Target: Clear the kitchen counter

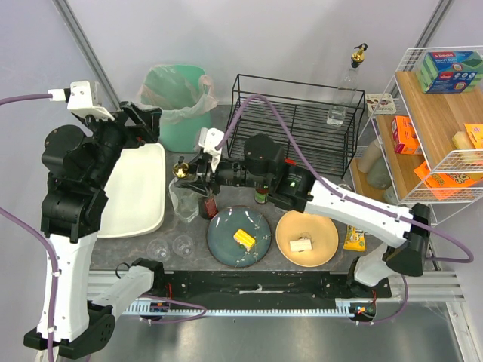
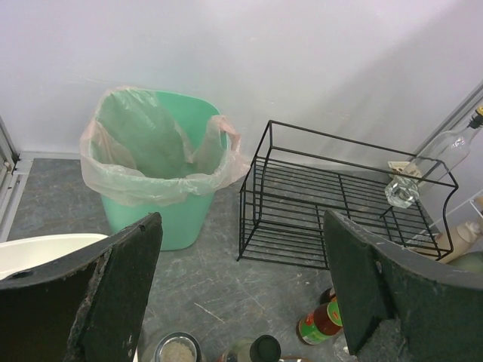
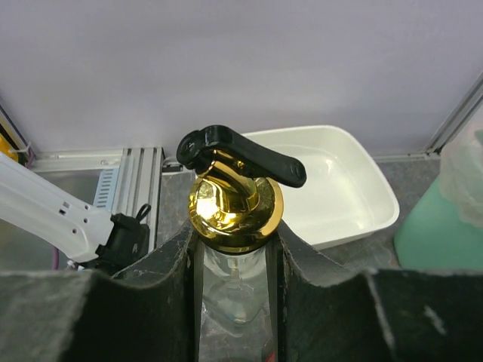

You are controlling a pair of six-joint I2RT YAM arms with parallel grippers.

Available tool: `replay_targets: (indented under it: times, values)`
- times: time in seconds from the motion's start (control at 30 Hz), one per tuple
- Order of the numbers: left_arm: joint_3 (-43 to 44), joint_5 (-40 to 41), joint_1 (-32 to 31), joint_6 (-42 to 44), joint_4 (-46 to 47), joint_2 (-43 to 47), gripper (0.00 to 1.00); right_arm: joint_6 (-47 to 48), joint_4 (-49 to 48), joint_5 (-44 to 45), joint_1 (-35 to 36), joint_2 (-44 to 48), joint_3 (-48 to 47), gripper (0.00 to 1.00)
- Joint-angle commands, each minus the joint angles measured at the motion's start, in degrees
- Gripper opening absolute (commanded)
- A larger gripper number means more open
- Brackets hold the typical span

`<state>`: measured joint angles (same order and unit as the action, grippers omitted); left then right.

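Our right gripper (image 3: 234, 256) clamps the neck of the gold-pumped bottle (image 3: 235, 207) toward the kitchen counter (image 2: 204, 279)'s left edge (left gripper (image 2: 241, 290) gapes empty); we should lift straight, upright.

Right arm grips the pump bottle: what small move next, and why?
Probably lift the pump bottle straight up. The right gripper, jaws shut, holds its neck below the gold collar, and small bottles stand close beside it on the kitchen counter, so moving sideways first risks knocking them.
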<state>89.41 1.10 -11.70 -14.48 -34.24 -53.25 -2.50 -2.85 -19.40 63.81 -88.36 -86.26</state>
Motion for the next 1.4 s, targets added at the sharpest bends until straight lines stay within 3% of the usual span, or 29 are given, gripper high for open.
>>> replay_targets:
  times: [0.0, 0.27, 0.5, 0.77, 0.87, 1.07, 1.37]
  values:
    - [1.7, 1.2, 0.1, 0.1, 0.8, -0.1, 0.92, 1.7, -1.1, 1.2, 0.3, 5.6, -7.3, 0.00]
    - [2.4, 3.6, 0.3, -0.2, 0.8, -0.3, 0.90, 3.6, 4.3, 8.4, 0.2, 8.5, -11.9, 0.00]
    - [2.3, 3.6, 0.2, -0.3, 1.5, -1.0, 0.90, 0.1, 12.1, 13.4, 0.2, 8.8, -23.9, 0.00]
    - [2.4, 1.6, 0.1, -1.2, 2.8, -2.6, 0.90, 6.7, 19.5, 34.5, -0.8, 4.3, -33.8, 0.00]
    - [2.3, 1.1, 0.2, -1.4, 2.9, -3.3, 0.90, 7.9, 20.7, 38.6, -4.5, 1.6, -36.3, 0.00]
    - [1.6, -0.8, 0.2, -1.9, 3.5, -4.3, 0.90, 7.2, 21.3, 35.2, -17.5, -3.7, -40.6, 0.00]
    - [0.7, -0.8, 0.2, -1.7, 3.6, -4.8, 0.90, 10.1, 17.5, 36.4, -30.0, -11.7, -48.7, 0.00]
